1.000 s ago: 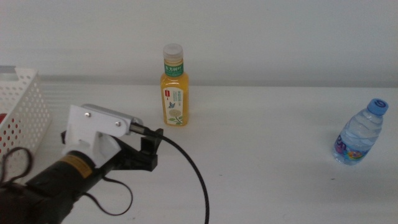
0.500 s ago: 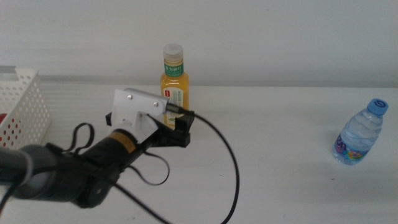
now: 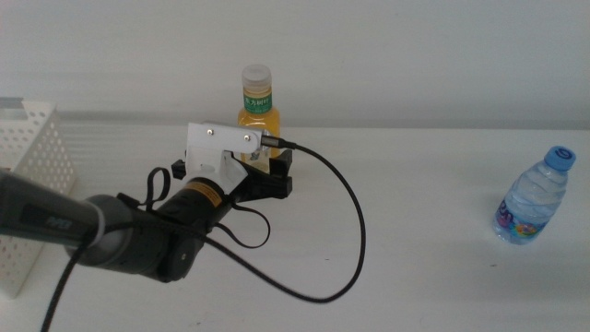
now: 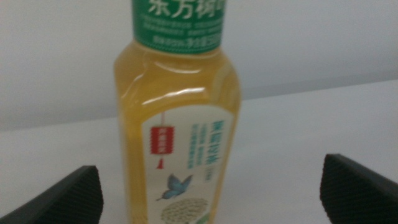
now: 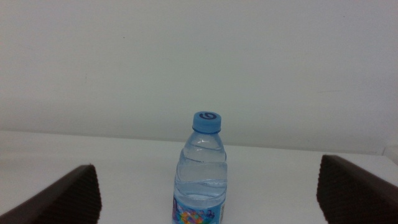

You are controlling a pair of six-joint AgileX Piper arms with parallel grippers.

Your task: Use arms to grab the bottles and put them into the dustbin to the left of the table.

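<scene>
The orange juice bottle (image 3: pixel 257 101) with beige cap and green-white label stands upright at the back of the table (image 3: pixel 415 267). My left gripper (image 3: pixel 268 177) is right in front of it, and its white body hides the bottle's lower part. In the left wrist view the bottle (image 4: pixel 180 124) fills the middle between the open jaws of the left gripper (image 4: pixel 209 167), which hold nothing. The small blue-capped water bottle (image 3: pixel 532 198) stands at the right. In the right wrist view it (image 5: pixel 202 171) stands ahead of my open right gripper (image 5: pixel 206 165). The red can is out of view.
The white perforated dustbin (image 3: pixel 32 175) stands at the table's left edge, left of the left arm. The arm's black cable (image 3: pixel 355 240) loops over the table in front of the juice bottle. The right arm is outside the middle view.
My left arm has reached forward and to the right, from the near left of the table up to the juice bottle. The bottles have not moved.
</scene>
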